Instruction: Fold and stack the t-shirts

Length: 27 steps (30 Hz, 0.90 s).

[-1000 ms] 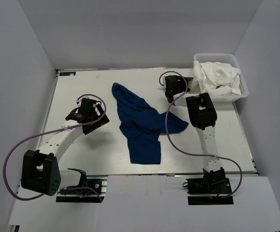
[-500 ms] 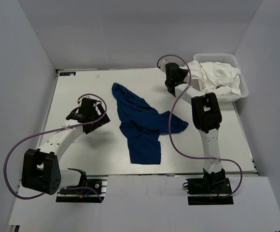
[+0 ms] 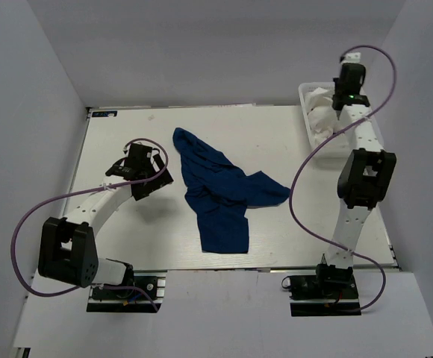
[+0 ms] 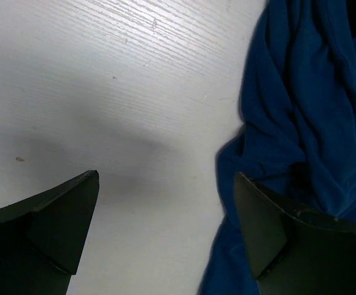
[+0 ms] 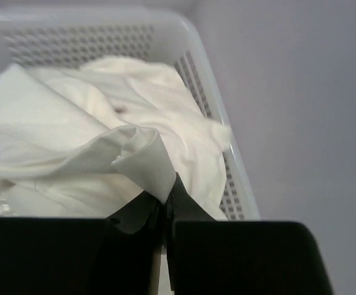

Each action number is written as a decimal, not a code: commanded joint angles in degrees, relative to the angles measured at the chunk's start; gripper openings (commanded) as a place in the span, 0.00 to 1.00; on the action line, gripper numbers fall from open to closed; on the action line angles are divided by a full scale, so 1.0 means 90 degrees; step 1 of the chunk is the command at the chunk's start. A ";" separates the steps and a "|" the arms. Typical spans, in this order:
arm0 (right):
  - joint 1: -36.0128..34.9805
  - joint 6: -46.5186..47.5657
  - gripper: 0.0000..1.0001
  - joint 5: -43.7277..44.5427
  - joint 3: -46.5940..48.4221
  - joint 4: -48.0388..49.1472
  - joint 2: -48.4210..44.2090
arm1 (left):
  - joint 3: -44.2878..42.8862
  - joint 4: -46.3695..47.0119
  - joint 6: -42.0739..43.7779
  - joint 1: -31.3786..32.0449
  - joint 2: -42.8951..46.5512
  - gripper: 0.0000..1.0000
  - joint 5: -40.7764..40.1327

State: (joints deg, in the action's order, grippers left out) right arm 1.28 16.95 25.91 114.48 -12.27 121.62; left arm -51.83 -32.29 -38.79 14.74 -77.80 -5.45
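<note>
The dark navy t-shirt [image 3: 216, 195] lies crumpled in the middle of the table. My left gripper [image 3: 155, 176] is open just to its left. In the left wrist view the navy t-shirt [image 4: 307, 92] fills the right side; the left gripper [image 4: 166, 184] straddles its edge, one finger over bare table, the other over cloth. The white t-shirt [image 3: 322, 113] sits bunched in the basket. My right gripper [image 3: 339, 109] is raised above it. In the right wrist view the right gripper [image 5: 167, 195] is shut on a fold of the white t-shirt [image 5: 73, 123].
A white plastic lattice basket [image 3: 304, 91] stands at the table's back right corner; its perforated wall [image 5: 208, 80] runs close to the grey side wall. Purple cables loop off both arms. The table top [image 3: 119, 134] is white, with grey walls around it.
The right arm swung from just left of the basket to over it and rose, and its jaws shut on the white t-shirt. The left gripper edged a little toward the navy t-shirt.
</note>
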 commanded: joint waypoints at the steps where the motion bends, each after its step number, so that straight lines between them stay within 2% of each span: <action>1: 0.0675 -0.1530 0.05 -0.1041 -0.0102 -0.1164 0.0148 | -0.0421 0.0033 0.0052 0.0012 -0.0124 1.00 0.0059; 4: 0.0980 -0.2302 0.13 -0.1627 -0.0035 -0.1613 0.0256 | -0.0656 0.0033 0.0110 0.0012 -0.0261 1.00 0.0000; 6: 0.1108 -0.2187 0.33 -0.2591 -0.0180 -0.1625 0.0013 | -0.0861 0.0033 0.0179 0.0012 -0.0340 1.00 0.0000; 7: 0.1098 -0.2118 0.47 -0.2750 -0.0432 -0.1364 -0.0327 | -0.0929 0.0033 0.0179 0.0012 -0.0417 1.00 0.0000; 8: 0.1030 -0.1944 0.79 -0.2810 -0.0599 -0.1274 -0.0775 | -0.0988 0.0033 0.0246 0.0012 -0.0418 1.00 -0.0067; 9: 0.0991 -0.1913 0.90 -0.3188 -0.0910 -0.1051 -0.0982 | -0.1095 0.0092 0.0247 0.0012 -0.0476 1.00 -0.0068; 13: 0.0767 -0.1610 0.90 -0.3611 -0.1585 -0.0950 -0.2269 | -0.1574 0.0297 0.0325 0.0012 -0.0924 1.00 -0.0214; 16: 0.0396 -0.1600 0.90 -0.3592 -0.2014 -0.1107 -0.2770 | -0.2130 0.0297 0.0608 0.0012 -0.1403 1.00 -0.0214; 19: -0.0034 -0.1776 0.90 -0.3476 -0.2707 -0.0932 -0.3249 | -0.2949 0.0239 0.0813 -0.0046 -0.2300 1.00 -0.0273; 21: -0.0094 -0.1835 0.90 -0.3290 -0.3080 -0.0834 -0.3599 | -0.3701 0.0297 0.0968 -0.0046 -0.3088 1.00 -0.0341; 22: -0.0586 -0.2115 0.90 -0.3096 -0.3313 -0.0814 -0.3669 | -0.4042 0.0200 0.0970 -0.0046 -0.3374 1.00 -0.0341; 23: -0.0669 -0.2311 0.90 -0.2997 -0.3557 -0.0814 -0.3767 | -0.4732 0.0025 0.1076 -0.0046 -0.3667 1.00 -0.0274; 24: -0.0940 -0.2400 0.90 -0.2919 -0.3704 -0.0824 -0.3913 | -0.5067 -0.0044 0.1154 -0.0046 -0.4231 1.00 -0.0273; 27: -0.1206 -0.2927 0.90 -0.2392 -0.4573 -0.0542 -0.4371 | -0.6425 -0.0463 0.1233 -0.0046 -0.5083 1.00 -0.0331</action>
State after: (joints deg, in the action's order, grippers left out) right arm -7.44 -4.03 -0.25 77.91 -18.33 84.64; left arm -101.03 -32.58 -30.06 14.68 -120.11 -7.55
